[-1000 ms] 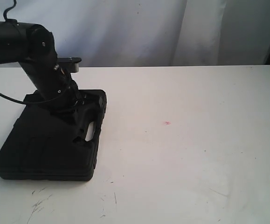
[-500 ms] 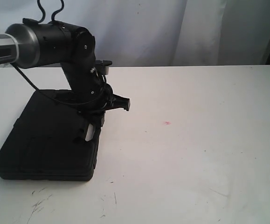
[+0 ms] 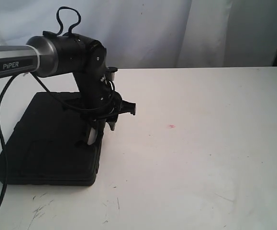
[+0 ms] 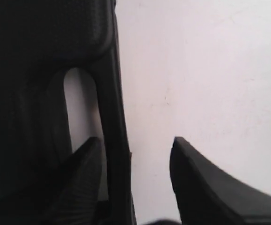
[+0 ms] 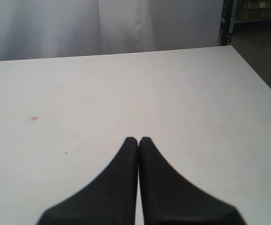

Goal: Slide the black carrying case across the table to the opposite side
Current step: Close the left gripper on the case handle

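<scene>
The black case (image 3: 47, 143) lies flat at the left of the white table (image 3: 200, 158), its slot handle (image 4: 79, 108) on the edge facing the table's middle. My left gripper (image 3: 103, 130) points down at that edge and is open. In the left wrist view the left gripper (image 4: 135, 143) straddles the handle bar of the case (image 4: 41, 70): one finger is in the slot, the other over bare table. My right gripper (image 5: 138, 139) is shut and empty above the table, and does not show in the exterior view.
A tiny red dot (image 3: 171, 126) marks the table's middle. Dark scuffs (image 3: 40, 208) lie near the front left. The arm's black cable (image 3: 2, 139) hangs past the case's left side. A white curtain (image 3: 143, 28) backs the far edge. The table's side edge (image 5: 261, 75) drops to dark floor.
The left arm has swung rightward over the case, and its gripper has come down at the handle edge. The case has stayed about where it was.
</scene>
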Controlling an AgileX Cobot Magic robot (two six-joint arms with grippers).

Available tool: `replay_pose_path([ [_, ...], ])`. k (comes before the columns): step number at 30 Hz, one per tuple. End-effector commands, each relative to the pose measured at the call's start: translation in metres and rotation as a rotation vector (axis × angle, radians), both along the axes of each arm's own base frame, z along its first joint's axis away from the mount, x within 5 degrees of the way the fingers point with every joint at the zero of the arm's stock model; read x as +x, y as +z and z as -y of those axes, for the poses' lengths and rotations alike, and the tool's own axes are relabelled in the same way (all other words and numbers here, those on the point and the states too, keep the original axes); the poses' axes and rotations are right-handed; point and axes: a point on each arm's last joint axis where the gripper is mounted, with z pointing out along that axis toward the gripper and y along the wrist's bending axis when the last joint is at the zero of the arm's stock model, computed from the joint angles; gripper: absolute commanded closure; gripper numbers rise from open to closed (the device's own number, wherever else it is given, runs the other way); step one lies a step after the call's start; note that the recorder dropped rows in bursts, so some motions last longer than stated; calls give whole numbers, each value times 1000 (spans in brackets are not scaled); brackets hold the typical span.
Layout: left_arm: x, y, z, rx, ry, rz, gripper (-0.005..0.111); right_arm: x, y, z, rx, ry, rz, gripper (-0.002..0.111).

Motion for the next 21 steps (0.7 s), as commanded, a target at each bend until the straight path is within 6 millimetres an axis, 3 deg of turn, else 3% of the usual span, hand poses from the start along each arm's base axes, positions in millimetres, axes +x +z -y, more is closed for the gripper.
replay_pose_path([
  [1, 4, -7, 2, 8, 21, 21, 62, 0, -1, 0, 1, -5, 3, 108],
  [5, 4, -21, 0, 50, 30, -9, 62, 0, -1, 0, 1, -5, 3, 108],
  [10, 5, -25, 1, 42, 33, 2, 63, 0, -1, 0, 1, -5, 3, 108],
  [13, 6, -24, 2, 33, 37, 15, 78, 0, -1, 0, 1, -5, 3, 108],
  [16, 7, -28, 2, 30, 37, 16, 103, 0, -1, 0, 1, -5, 3, 108],
  [21, 7, -26, 10, -61, 74, 8, 107, 0, -1, 0, 1, -5, 3, 108],
])
